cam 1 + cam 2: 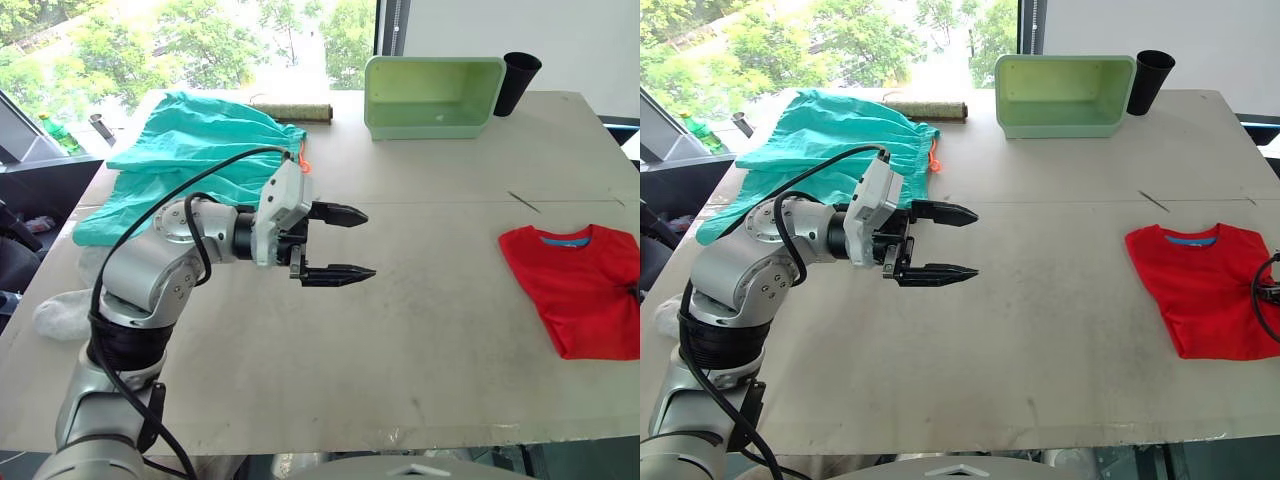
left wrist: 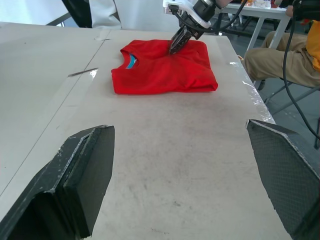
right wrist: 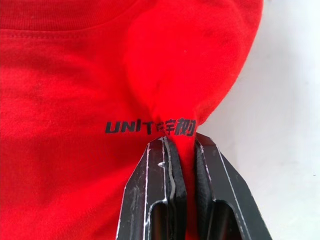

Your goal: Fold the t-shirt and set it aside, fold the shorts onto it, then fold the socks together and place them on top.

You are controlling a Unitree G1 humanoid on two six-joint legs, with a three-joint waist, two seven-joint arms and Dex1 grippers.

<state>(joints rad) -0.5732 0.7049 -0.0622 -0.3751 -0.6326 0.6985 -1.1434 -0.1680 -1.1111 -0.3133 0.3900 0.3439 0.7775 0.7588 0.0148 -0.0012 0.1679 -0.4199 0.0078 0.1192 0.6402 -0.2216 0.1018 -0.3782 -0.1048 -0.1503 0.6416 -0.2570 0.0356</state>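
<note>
The red t-shirt [image 1: 580,290] lies folded near the table's right edge, its blue neck mark facing the far side. My right gripper [image 3: 180,142] is shut on a pinched fold of its fabric; the left wrist view shows that gripper [image 2: 175,46] pressing down on the t-shirt [image 2: 165,67]. The teal shorts [image 1: 190,150] lie spread out at the far left with an orange drawstring showing. My left gripper [image 1: 368,243] hovers open over bare table, right of the shorts, holding nothing. A light grey sock [image 1: 60,315] lies at the table's left edge, partly hidden behind my left arm.
A pale green bin [image 1: 430,95] stands at the far middle on its side, with a black cup [image 1: 520,80] to its right and a mottled roll [image 1: 290,110] to its left. A seated person [image 2: 280,57] is beyond the right table edge.
</note>
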